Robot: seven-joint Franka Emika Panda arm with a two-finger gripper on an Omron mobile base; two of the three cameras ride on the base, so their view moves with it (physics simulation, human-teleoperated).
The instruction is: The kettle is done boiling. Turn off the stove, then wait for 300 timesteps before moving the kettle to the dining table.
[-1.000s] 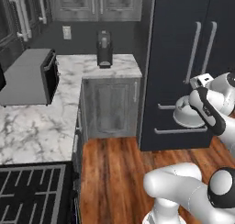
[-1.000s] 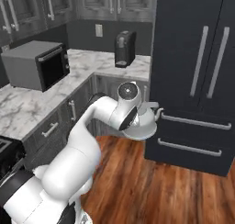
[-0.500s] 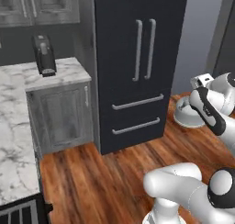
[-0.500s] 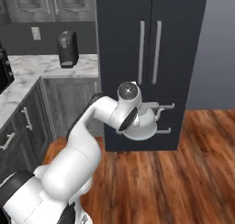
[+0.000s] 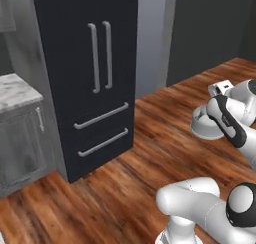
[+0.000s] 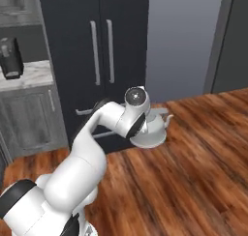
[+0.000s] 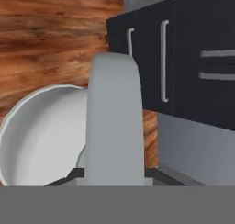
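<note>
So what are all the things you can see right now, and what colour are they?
kettle: one, light grey, held up above the floor, in front of the fridge
fridge: one, black with grey bar handles, standing at the back
cabinet: one, dark grey with a white marble top, left of the fridge
coffee machine: one, black, on the marble top
floor: brown wood planks
gripper: one, shut on the kettle's handle
arm: one, white with dark joints

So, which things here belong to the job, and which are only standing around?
Belong to the job:
- kettle, carried above the floor
- hand, shut on its handle

Only around:
- black fridge
- coffee machine on the marble counter
- grey cabinet
</note>
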